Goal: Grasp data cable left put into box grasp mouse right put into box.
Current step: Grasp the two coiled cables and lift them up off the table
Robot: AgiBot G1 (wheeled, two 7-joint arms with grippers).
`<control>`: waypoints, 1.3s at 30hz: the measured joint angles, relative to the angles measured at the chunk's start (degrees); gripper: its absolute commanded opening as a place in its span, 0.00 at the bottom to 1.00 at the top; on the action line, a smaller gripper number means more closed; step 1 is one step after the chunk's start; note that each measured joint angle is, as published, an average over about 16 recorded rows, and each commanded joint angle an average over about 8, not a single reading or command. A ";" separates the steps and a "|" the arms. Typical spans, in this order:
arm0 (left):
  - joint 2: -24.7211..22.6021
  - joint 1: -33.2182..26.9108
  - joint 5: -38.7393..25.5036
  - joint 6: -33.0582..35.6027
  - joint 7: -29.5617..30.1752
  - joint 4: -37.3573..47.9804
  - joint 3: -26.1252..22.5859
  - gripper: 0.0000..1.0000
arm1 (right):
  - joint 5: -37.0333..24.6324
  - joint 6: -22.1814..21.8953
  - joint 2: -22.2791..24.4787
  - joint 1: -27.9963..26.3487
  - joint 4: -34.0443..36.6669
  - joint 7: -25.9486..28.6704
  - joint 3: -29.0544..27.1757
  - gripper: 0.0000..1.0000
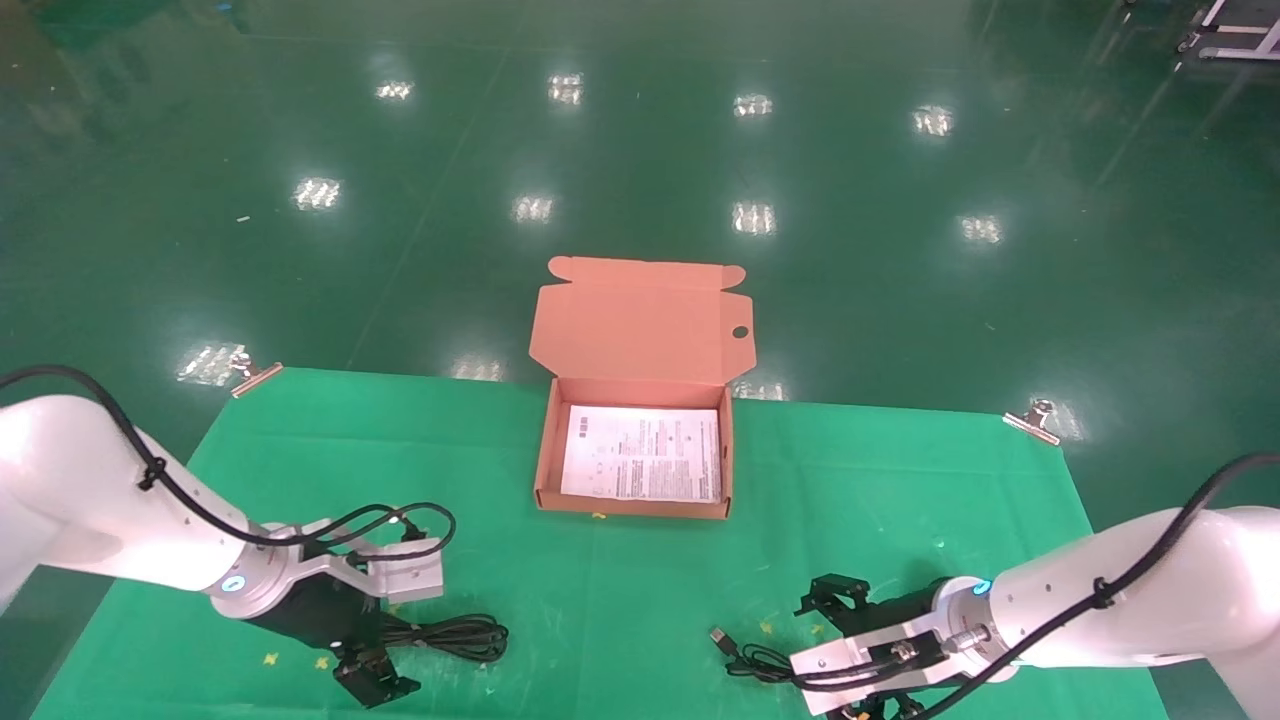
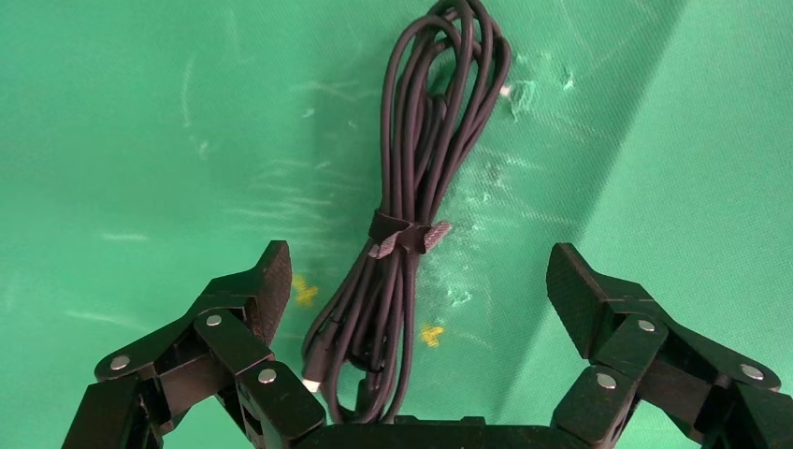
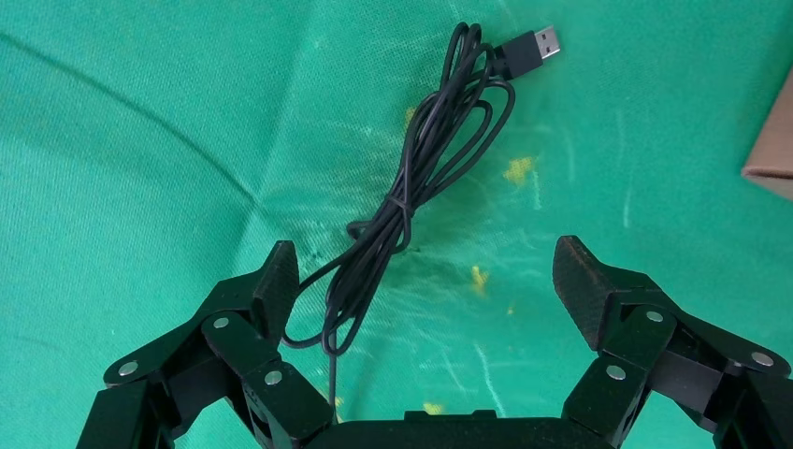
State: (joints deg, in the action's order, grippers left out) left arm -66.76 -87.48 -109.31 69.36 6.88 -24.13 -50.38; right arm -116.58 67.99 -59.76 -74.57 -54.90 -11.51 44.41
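Left claw [image 2: 416,285] is released, fingers [image 2: 265,290] spread wide, low over the near-left part of the table [image 1: 900,480]. The data cable [image 2: 411,215] lies on the green cloth between the fingers, untouched: a long black bundle cinched mid-length by a small strap [image 2: 409,237], one connector end just beside the left-hand finger in the left wrist view. In the head view the bundle [image 1: 455,635] sticks out from under the left claw [image 1: 365,675] toward the table centre.

Right claw [image 3: 425,281] is also released, fingers [image 3: 589,281] wide apart, low over the near-right part of the table. Between them lies the mouse's thin black cord [image 3: 421,187], loosely looped, with the USB plug [image 3: 536,47] at its far end, pointing toward the box corner [image 3: 771,140]. The mouse body can't be made out in any view; in the head view the cord [image 1: 750,660] and plug [image 1: 718,635] show just left of the right claw [image 1: 835,605].

The box [image 1: 545,450] sits open at the far middle of the table, well apart from both claws, lid [image 1: 640,320] standing up at the back with its round hole [image 1: 740,331] on the right side. A white printed sheet [image 1: 643,452] lies flat inside. Metal clips [image 1: 1030,420] pin the cloth at both far corners.
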 measured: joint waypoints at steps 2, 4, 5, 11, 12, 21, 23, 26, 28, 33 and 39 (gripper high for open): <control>-0.35 -0.24 0.29 -0.21 -0.89 1.58 0.16 0.88 | -0.13 -0.33 -0.47 -0.07 1.08 -0.10 0.07 0.93; -0.70 -0.47 0.56 -0.43 -1.77 3.13 0.31 0.63 | -0.29 -0.66 -0.88 -0.11 2.01 -0.14 0.15 0.68; -0.85 -0.58 0.69 -0.52 -2.16 3.85 0.38 0.50 | -0.38 -0.83 -1.04 -0.12 2.40 -0.16 0.18 0.55; -1.43 -1.08 1.38 -0.76 -3.72 6.74 0.76 0.00 | -0.88 -1.75 -1.60 -0.07 3.73 -0.12 0.29 0.00; -1.48 -1.14 1.46 -0.76 -3.87 7.02 0.81 0.00 | -0.93 -1.87 -1.63 -0.06 3.82 -0.10 0.29 0.00; -1.57 -1.28 1.63 -0.75 -4.15 7.48 0.89 0.00 | -0.95 -2.05 -1.64 -0.02 3.96 0.01 0.24 0.00; -1.53 -1.25 1.61 -0.72 -4.09 7.31 0.88 0.00 | -0.92 -2.02 -1.62 -0.01 3.88 0.00 0.23 0.00; -1.47 -1.21 1.59 -0.68 -4.01 7.09 0.87 0.00 | -0.89 -1.98 -1.60 0.00 3.79 -0.01 0.22 0.00; -1.44 -1.18 1.57 -0.66 -3.97 6.98 0.86 0.00 | -0.88 -1.95 -1.59 0.01 3.74 -0.01 0.22 0.00; -1.38 -1.12 1.53 -0.63 -3.89 6.76 0.85 0.00 | -0.84 -1.89 -1.56 0.03 3.64 -0.02 0.21 0.00; -1.33 -1.08 1.50 -0.61 -3.83 6.59 0.83 0.00 | -0.82 -1.85 -1.54 0.04 3.57 -0.05 0.20 0.00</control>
State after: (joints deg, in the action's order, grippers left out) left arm -68.10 -88.56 -107.81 68.75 3.04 -17.54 -49.56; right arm -117.40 66.14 -61.30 -74.53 -51.33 -11.55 44.61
